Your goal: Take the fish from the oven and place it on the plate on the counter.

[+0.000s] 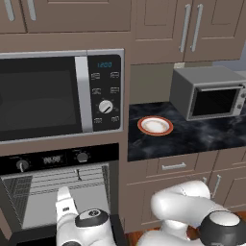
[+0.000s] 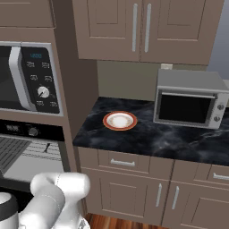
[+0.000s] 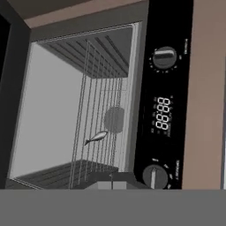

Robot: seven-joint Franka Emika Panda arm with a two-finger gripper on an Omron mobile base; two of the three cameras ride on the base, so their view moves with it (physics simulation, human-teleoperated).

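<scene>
One fish (image 3: 96, 137) lies on the oven (image 3: 165, 110) rack ahead of the clenched, empty jaws, long axis seemingly slanted across the wires.

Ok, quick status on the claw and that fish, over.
Claw shut, empty, facing the open oven. Fish on the wire rack inside, untouched. Plate bare on the counter. Nothing between claw and fish.
</scene>
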